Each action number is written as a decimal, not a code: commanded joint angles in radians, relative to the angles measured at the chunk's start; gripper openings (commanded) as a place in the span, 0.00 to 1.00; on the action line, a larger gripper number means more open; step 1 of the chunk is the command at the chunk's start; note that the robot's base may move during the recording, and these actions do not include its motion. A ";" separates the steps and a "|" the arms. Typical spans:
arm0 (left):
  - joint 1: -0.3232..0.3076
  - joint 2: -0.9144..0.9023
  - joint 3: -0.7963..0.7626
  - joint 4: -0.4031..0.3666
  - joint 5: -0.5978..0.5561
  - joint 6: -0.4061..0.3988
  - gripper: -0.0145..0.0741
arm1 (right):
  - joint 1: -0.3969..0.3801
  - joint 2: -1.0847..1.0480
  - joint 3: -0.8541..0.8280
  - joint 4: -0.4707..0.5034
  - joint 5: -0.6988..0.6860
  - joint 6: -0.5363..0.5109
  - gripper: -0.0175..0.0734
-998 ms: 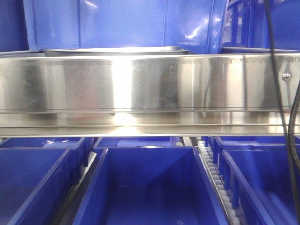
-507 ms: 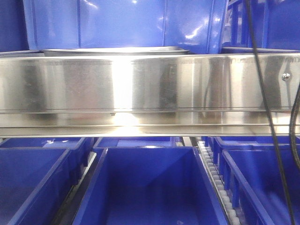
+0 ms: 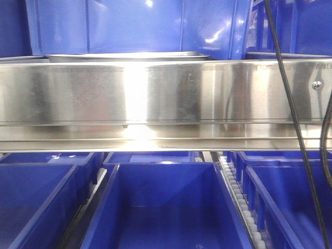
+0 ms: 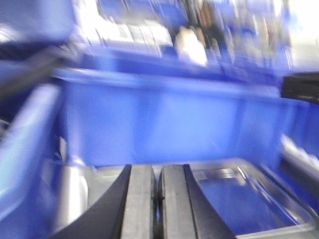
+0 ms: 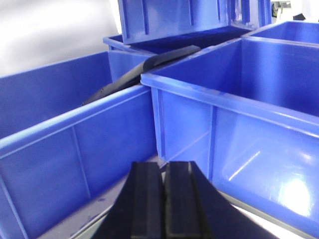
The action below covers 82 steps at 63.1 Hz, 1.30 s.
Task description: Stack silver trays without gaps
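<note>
Front view: a long steel shelf rail (image 3: 155, 98) with a screw (image 3: 316, 84) spans the frame and hides all but the thin rim of a silver tray (image 3: 127, 56) lying behind and above it, in front of a blue bin (image 3: 135, 26); more blue bins (image 3: 161, 207) sit on the level below, and a black cable (image 3: 290, 114) hangs across the right side. Left wrist view (motion-blurred): the left gripper (image 4: 159, 199) is clenched with nothing between its fingers, above a shiny tray (image 4: 244, 199) lying before a blue bin wall (image 4: 164, 124). Right wrist view: the right gripper (image 5: 163, 204) is likewise clenched and empty, facing the gap between 2 blue bins (image 5: 249, 109).
</note>
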 commanded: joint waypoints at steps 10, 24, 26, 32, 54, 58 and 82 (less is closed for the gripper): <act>0.047 -0.243 0.218 -0.006 -0.104 -0.004 0.17 | -0.001 -0.011 -0.002 -0.013 -0.025 -0.002 0.12; 0.166 -0.528 0.440 -0.006 -0.110 -0.004 0.17 | -0.001 -0.011 -0.002 -0.013 -0.025 -0.002 0.12; 0.188 -0.570 0.469 -0.006 -0.110 -0.004 0.17 | -0.001 -0.011 -0.002 -0.013 -0.025 -0.002 0.12; 0.239 -0.627 0.543 -0.006 -0.110 -0.004 0.17 | -0.001 -0.011 -0.002 -0.013 -0.025 -0.002 0.12; 0.266 -0.627 0.643 -0.026 -0.119 -0.004 0.17 | -0.001 -0.011 -0.002 -0.013 -0.055 -0.002 0.12; 0.266 -0.627 0.643 -0.024 -0.119 -0.004 0.17 | -0.001 -0.011 -0.002 -0.013 -0.055 -0.002 0.12; 0.265 -0.627 0.643 0.085 -0.120 -0.004 0.17 | -0.001 -0.011 -0.002 -0.013 -0.055 -0.002 0.12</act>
